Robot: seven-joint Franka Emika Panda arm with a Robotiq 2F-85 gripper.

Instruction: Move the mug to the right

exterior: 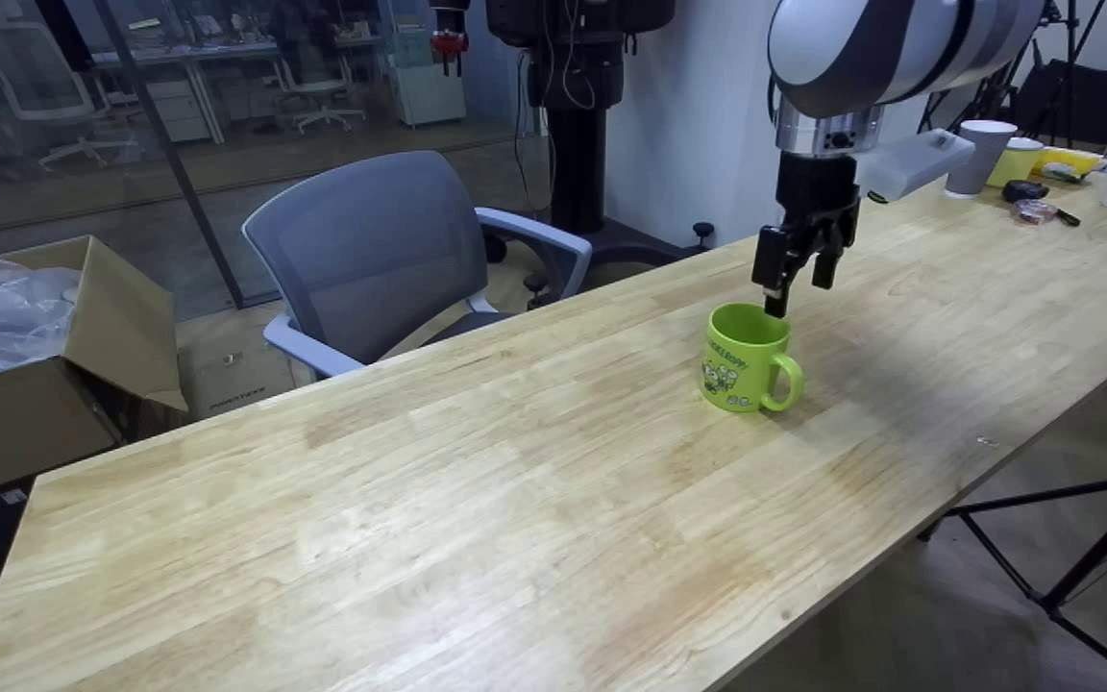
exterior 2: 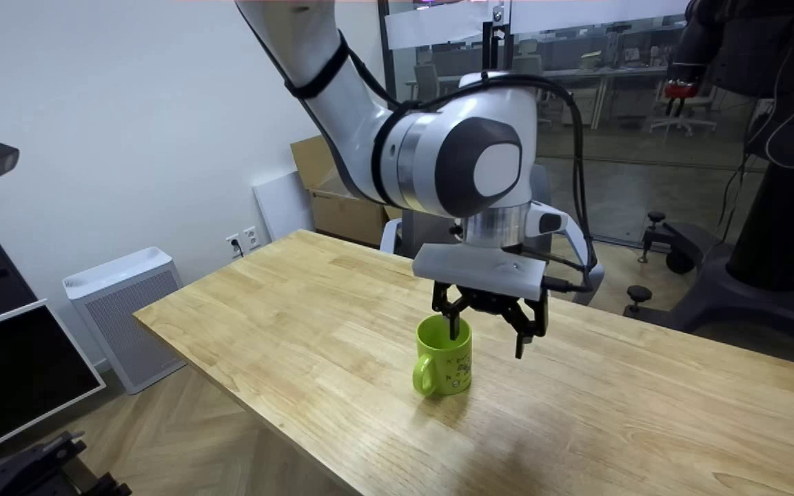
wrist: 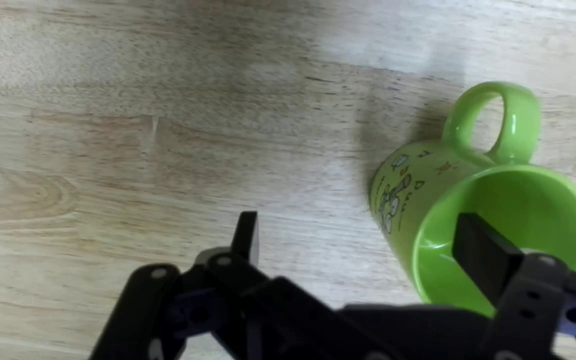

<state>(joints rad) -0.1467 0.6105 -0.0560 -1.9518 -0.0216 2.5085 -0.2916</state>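
Currently the mug stands upright on the table, gripper spread, one finger over the mug's mouth; best to descend straight, straddle the rim, then pinch gently.

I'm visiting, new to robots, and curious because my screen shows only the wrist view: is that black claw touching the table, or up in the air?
Observer: Up in the air: in both exterior views the gripper hangs above the table, clear of it.
Operator: Is anything besides the green mug standing on it?
Observer: Yes, in an exterior view a tall grey cup-like container stands towards the far end.
Operator: And is there somewhere to sit?
Observer: Yes, a chair with a grey mesh back stands at a long edge.
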